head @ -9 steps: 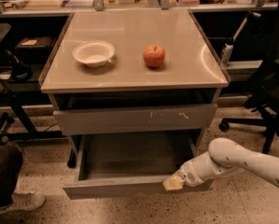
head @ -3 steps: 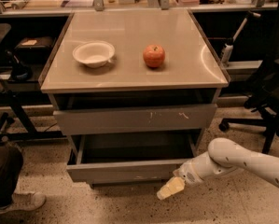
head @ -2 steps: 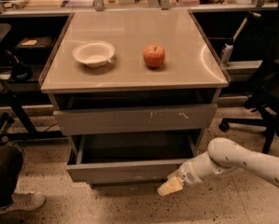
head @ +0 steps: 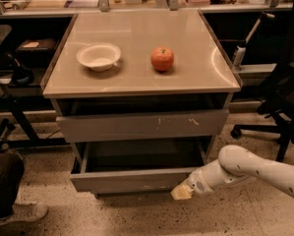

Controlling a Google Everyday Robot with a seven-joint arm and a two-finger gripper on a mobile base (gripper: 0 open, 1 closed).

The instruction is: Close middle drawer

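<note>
The middle drawer (head: 132, 179) is a wide, shallow grey drawer with a plain front. It stands partly open below the taller scratched drawer front (head: 141, 125). Its bare grey tray (head: 141, 156) shows between the two fronts. My gripper (head: 181, 192) is at the end of the white arm that comes in from the right. It sits low against the right end of the middle drawer's front panel, close to the floor. The lowest drawer front is hidden behind the middle one.
A white bowl (head: 100, 57) and a red apple (head: 162, 59) sit on the cabinet top (head: 136, 82). A black office chair (head: 284, 107) stands at the right. A person's shoe and leg (head: 14, 208) are at the lower left, and dark shelving runs behind.
The middle drawer has slid well back into the cabinet since three seconds ago. My gripper has stayed in about the same place.
</note>
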